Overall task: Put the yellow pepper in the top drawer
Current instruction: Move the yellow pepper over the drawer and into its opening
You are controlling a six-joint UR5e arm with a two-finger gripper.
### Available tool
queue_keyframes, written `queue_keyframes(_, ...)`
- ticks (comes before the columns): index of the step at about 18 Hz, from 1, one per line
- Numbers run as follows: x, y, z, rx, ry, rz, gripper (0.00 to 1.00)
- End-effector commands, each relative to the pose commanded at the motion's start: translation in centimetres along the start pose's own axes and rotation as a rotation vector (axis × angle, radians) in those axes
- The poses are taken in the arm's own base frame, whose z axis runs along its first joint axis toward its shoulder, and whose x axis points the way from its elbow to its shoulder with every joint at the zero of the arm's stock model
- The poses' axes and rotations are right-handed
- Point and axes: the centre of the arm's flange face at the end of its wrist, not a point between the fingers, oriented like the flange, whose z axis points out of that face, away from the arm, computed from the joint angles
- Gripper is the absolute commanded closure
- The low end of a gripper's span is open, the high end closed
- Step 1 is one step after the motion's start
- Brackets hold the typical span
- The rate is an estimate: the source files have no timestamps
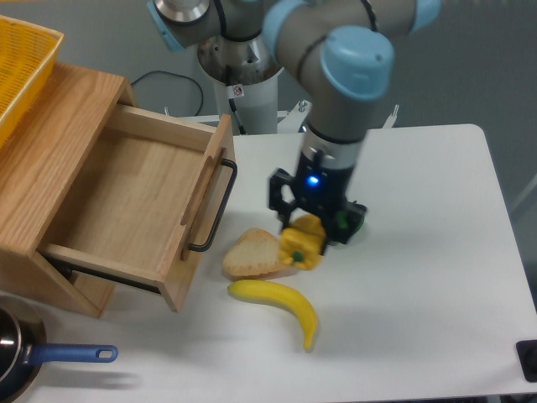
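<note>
The yellow pepper hangs above the table, held in my gripper, which is shut on it. It sits over the right end of the bread slice, in front of the green pepper. The top drawer of the wooden cabinet stands pulled open to the right, its inside bare and its black bar handle facing the table. The pepper is to the right of the drawer front, about a hand's width from the handle.
A green pepper peeks out behind the gripper. A banana lies in front of the bread. A yellow basket stands on the cabinet top. A pan with a blue handle is at the front left.
</note>
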Motion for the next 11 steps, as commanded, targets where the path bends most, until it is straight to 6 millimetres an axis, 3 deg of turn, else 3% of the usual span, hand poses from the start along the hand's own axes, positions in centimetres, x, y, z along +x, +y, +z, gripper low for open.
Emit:
queue_keyframes(2,1.8,-0.9,0.1,0.008,0.011,-0.040,0.56)
queue_keyframes(4,2.3,-1.2,0.1,0.014,0.018,-0.078,0.56)
queue_keyframes(11,4.7,-2.2,-2.5,0.097,0.057,-0.142,0.56)
